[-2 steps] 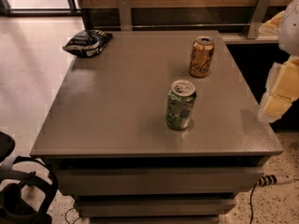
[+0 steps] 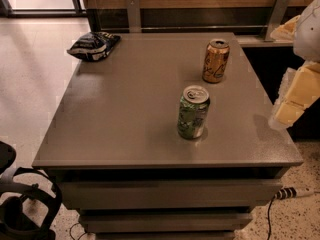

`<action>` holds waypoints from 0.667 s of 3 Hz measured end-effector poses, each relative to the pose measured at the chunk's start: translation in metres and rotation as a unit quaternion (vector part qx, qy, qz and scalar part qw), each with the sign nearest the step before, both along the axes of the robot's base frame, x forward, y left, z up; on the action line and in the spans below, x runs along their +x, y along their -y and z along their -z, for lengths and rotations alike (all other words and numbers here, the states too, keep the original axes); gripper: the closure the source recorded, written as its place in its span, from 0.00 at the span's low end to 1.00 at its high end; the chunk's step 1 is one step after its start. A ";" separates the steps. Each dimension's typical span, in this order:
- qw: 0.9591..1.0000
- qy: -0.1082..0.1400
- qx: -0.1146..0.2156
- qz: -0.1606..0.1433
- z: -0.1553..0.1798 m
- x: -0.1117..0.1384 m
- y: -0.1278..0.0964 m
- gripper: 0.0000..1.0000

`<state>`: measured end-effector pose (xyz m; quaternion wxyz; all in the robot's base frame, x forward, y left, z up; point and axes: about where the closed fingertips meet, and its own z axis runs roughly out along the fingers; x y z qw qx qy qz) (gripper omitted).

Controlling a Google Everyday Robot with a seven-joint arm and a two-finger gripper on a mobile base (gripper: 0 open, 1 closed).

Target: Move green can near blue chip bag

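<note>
Green can (image 2: 193,112) stands upright and untouched near the surface's (image 2: 125,134) front, well apart from the blue chip bag (image 2: 93,45) at the far-left corner. The claw (image 2: 292,101) hovers off the right edge, apparently ahead of any approach. It is spread open.

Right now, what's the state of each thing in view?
green can: upright, mid table, not gripped.
orange can: upright, behind the green can.
chip bag: lying flat, far left corner.
gripper: at the right, above the table height, far from both cans.
</note>
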<state>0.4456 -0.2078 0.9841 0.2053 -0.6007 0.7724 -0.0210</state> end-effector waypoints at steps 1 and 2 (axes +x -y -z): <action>0.997 0.007 0.080 -0.016 0.022 0.015 0.001 0.00; 0.984 0.014 0.174 -0.039 0.035 0.025 -0.011 0.00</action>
